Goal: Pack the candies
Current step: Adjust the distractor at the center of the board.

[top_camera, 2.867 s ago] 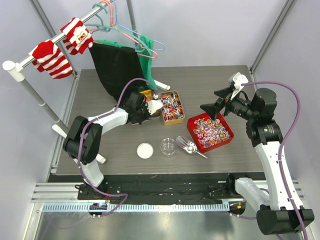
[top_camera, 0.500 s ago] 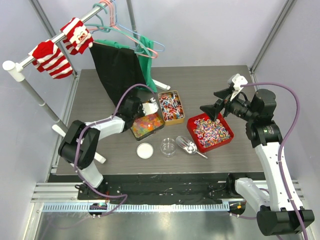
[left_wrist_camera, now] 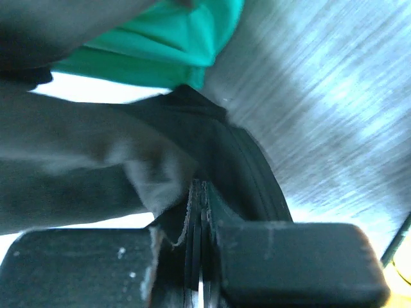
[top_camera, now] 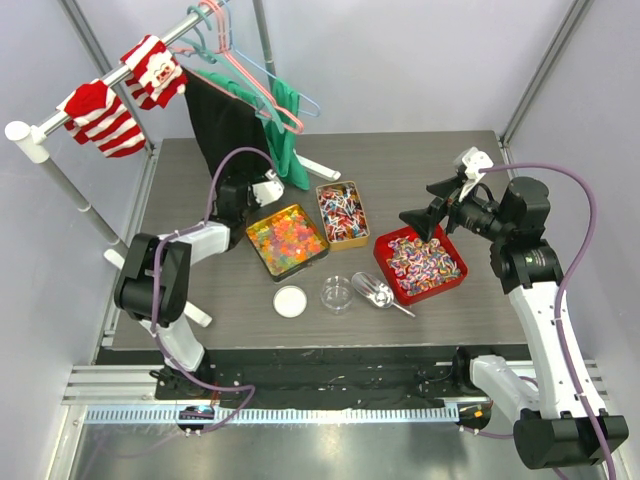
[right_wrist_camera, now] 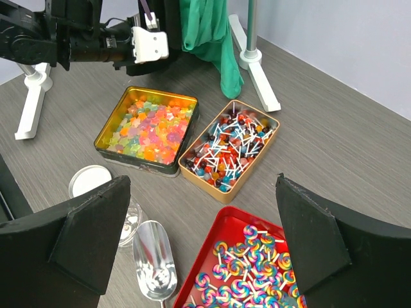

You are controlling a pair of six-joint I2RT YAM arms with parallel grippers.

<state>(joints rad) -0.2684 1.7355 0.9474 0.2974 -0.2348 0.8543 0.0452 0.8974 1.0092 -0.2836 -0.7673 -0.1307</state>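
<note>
My left pincer [left_wrist_camera: 200, 256] is clamped on the hanging black cloth [left_wrist_camera: 225, 147], clear of the glossy multicoloured gummy candies [top_camera: 285, 238] in their dark tin [right_wrist_camera: 135, 165]. My right pincer [right_wrist_camera: 202, 192] hangs wide apart. I should hold the cloth aside and reach for the small silver metal scoop [top_camera: 377, 292].

Overhead wide; wrists close (table [top_camera: 420, 170] shared).

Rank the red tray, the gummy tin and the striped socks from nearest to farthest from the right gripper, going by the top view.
1. red tray: right side of the table, just below the right gripper.
2. gummy tin: left of centre on the table.
3. striped socks: hanging on the rail at the far left.
</note>
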